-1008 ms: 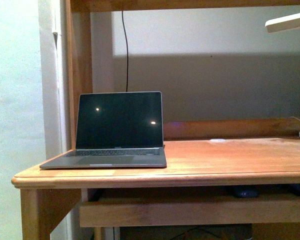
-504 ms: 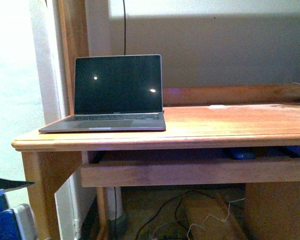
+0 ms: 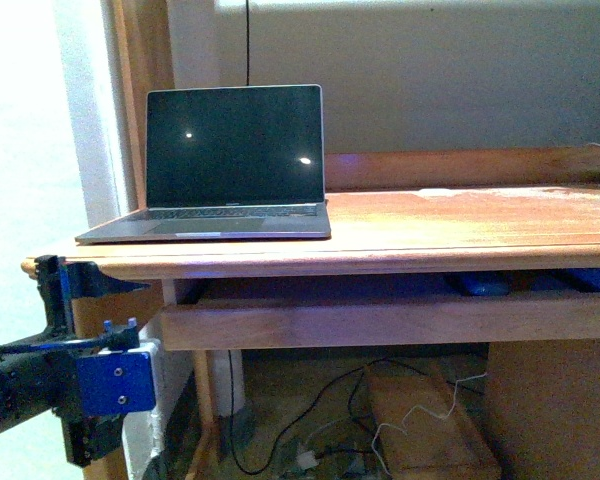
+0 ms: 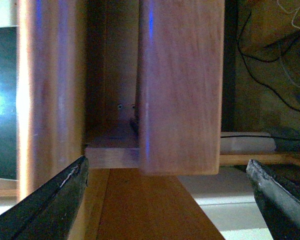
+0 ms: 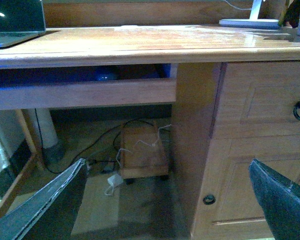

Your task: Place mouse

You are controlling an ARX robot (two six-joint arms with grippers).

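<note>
The mouse (image 3: 480, 284) is a small dark, blue-tinted dome lying on the pull-out shelf under the desktop, right of centre. It also shows in the right wrist view (image 5: 106, 75), behind the shelf's front board. My left gripper (image 3: 75, 365) is open and empty at the lower left, rolled on its side, close to the desk's left leg (image 4: 180, 85) and far left of the mouse. The mouse is hidden in the left wrist view. My right gripper (image 5: 167, 167) is open and empty, low in front of the desk, and out of the front view.
An open laptop (image 3: 230, 160) stands on the wooden desk (image 3: 460, 230) at the left. A small white disc (image 3: 435, 192) and a white lamp base (image 5: 249, 22) sit further right. A drawer cabinet (image 5: 260, 125) is at the right. A low wooden stand and cables lie on the floor.
The front view has sunk and tilted down, so the desk sits higher in the picture and the floor shows. My left arm has come into view at the lower left.
</note>
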